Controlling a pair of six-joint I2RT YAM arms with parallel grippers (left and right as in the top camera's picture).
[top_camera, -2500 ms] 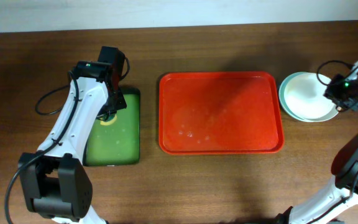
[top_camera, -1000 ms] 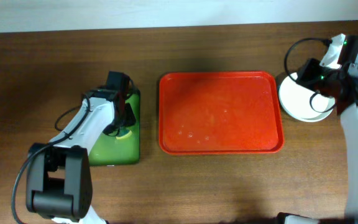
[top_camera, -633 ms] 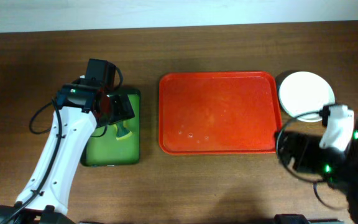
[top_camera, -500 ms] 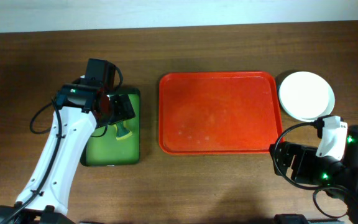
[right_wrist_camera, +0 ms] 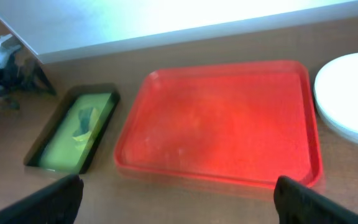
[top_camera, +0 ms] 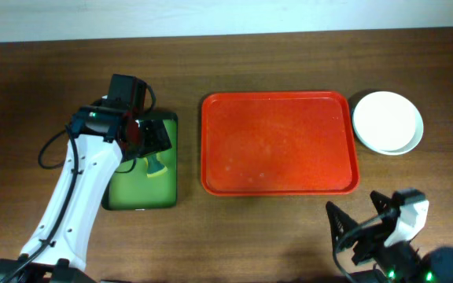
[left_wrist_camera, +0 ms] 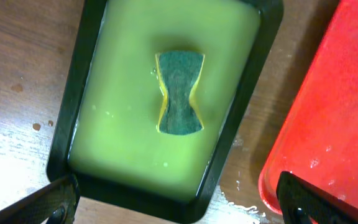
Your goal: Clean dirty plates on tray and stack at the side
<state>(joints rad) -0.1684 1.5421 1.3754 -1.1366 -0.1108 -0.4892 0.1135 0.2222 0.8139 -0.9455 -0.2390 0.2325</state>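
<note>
Nearest, at the front edge of the surface (top_camera: 234, 236), right pincer (top_camera: 354, 214) spread wide, gripping nothing. Further in on the left, left pincer (left_wrist_camera: 176, 190) likewise splayed and empty above the sponge (left_wrist_camera: 179, 92) in the green tray (left_wrist_camera: 123, 124). Alongside, red tray (top_camera: 278, 141) bare of crockery, long axis running left to right. Just off its right short end, stacked plates (top_camera: 388, 122), ahead of the right arm and nearer that one. Probably nothing left to wash.

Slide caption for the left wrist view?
Left wrist view: open left gripper over a sponge lying in the green tray, with the red tray alongside.
</note>
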